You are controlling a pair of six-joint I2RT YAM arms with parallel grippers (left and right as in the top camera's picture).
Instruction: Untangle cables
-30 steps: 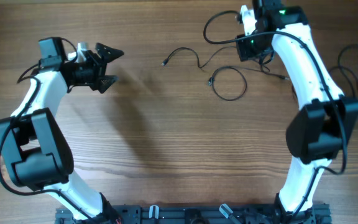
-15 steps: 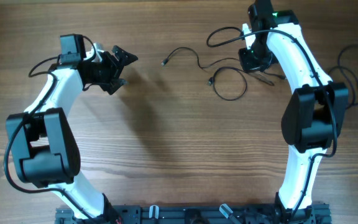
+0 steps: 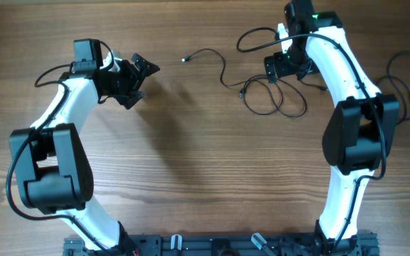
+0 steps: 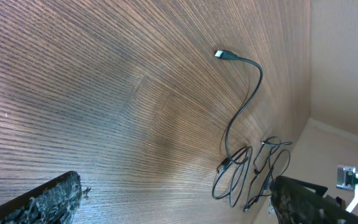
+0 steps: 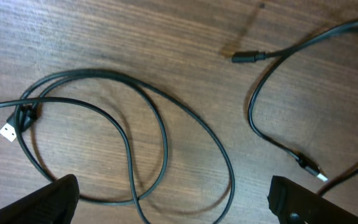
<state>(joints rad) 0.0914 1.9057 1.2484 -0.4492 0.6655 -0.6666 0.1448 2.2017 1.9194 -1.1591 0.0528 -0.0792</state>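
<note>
Cables: The thin black cables point(image 3: 262, 89) lay at the far side of the wooden table point(image 3: 191, 163), right under the end of the right arm. Nothing was holding them.
Free strand: One strand point(image 3: 216, 62) ran off to the left by itself. Its little plug point(image 3: 186, 59) lay well apart from the pile. To me that bit looked pulled free.
Loops: A few round loops point(image 5: 123, 143) lay on top of each other and crossed in more than one spot. They bunched close to a white-tipped plug point(image 5: 8, 132).
Other ends: A dark plug point(image 5: 244, 58) and a silvery-tipped plug point(image 5: 312, 169) lay to one side, not touching the loops.
Right gripper: The right gripper point(image 3: 276, 67) hung just above the loops. Its fingers point(image 5: 48, 199) were spread wide, with nothing between them.
Left gripper: The left gripper point(image 3: 137, 77) was well apart from the pile, off to the left. Its fingers point(image 4: 42, 202) were spread wide too, and empty.
Done: I'd say only part, one strand laid out on its own.
Left to do: I'd say the crossed loops needed lifting apart, one cord at a time.
</note>
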